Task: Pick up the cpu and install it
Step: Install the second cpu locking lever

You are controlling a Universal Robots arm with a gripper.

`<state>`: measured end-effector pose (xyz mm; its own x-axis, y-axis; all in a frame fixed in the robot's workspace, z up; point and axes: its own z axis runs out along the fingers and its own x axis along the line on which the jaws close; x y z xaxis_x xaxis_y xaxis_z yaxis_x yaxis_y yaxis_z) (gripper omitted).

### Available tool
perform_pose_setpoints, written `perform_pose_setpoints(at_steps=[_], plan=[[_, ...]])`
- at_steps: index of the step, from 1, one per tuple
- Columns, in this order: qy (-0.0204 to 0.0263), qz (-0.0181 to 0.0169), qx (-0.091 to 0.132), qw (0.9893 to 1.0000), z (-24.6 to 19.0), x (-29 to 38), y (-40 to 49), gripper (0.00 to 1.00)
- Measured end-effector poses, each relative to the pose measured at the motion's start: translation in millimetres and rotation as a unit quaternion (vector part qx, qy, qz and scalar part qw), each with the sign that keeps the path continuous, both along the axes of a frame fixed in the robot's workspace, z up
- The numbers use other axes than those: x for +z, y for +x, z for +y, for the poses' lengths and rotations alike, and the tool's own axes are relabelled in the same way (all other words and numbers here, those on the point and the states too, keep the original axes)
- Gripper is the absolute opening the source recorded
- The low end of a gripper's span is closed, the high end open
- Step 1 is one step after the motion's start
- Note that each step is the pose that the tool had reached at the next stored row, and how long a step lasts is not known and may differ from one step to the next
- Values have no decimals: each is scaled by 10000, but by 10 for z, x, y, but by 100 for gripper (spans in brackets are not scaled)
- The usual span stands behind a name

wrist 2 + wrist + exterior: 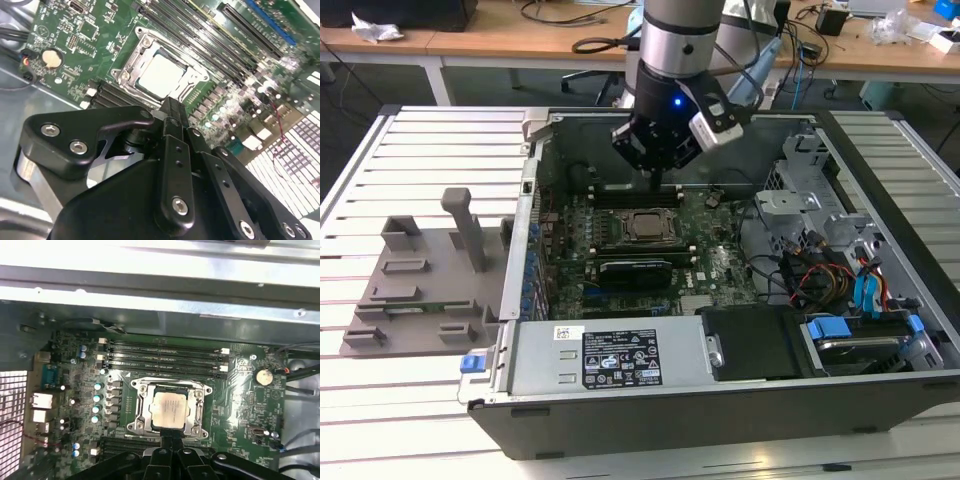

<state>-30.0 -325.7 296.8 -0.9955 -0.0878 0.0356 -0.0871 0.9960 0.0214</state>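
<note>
The cpu (645, 225) lies flat in the motherboard socket inside the open computer case, its silvery top showing in both wrist views (161, 75) (170, 409). A metal socket frame (140, 390) surrounds it. My gripper (655, 180) hangs just above the board, beside the socket's far edge in the exterior view. Its black fingers meet in one narrow tip (170, 105) (167, 441) next to the socket, with nothing between them. The tip is close to the cpu but apart from it.
Memory slots (165, 352) run along two opposite sides of the socket. A power supply (620, 355) fills the case's near side and a drive cage (800, 200) with cables stands at the exterior view's right. A grey fixture (420, 280) sits outside the case on the slatted table.
</note>
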Motion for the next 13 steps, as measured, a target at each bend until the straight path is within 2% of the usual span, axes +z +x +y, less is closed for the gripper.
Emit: perform_pose_setpoints(at_steps=[4,5,7,13], plan=[[-5,0,0,10000,0,243,0,11],[-5,0,0,10000,0,268,0,11],[-5,0,0,10000,0,295,0,11],[-5,0,0,10000,0,297,0,11]])
